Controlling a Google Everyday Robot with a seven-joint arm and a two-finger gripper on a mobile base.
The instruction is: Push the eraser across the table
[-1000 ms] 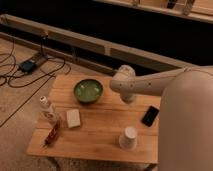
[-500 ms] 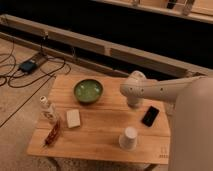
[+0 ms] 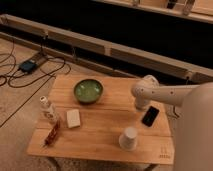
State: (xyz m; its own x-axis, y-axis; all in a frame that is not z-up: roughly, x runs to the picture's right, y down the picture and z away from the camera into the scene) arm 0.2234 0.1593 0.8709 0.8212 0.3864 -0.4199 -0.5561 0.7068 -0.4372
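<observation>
Since the earlier frames the arm has been carried toward 4 o'clock across the table [image 3: 107, 127], and its white, rounded end with the gripper [image 3: 141, 103] is now held above the table just beside the eraser [image 3: 150, 115], at the eraser's 10 o'clock. The eraser itself has not been shifted. Whether the gripper is open or closed cannot be told, and contact with the eraser cannot be made out.

The eraser is found lying flat near the table's 3 o'clock edge, its long axis run from about 1 o'clock to 7 o'clock. A white cup [image 3: 129, 138] is seen upside down at the eraser's 7 o'clock, apart from it. A green bowl [image 3: 88, 91] is placed toward 11 o'clock on the table, with a pale cream block [image 3: 73, 118] at the bowl's 7 o'clock. A small bottle [image 3: 48, 109] and a reddish packet [image 3: 52, 134] are located near the 9 o'clock edge.
</observation>
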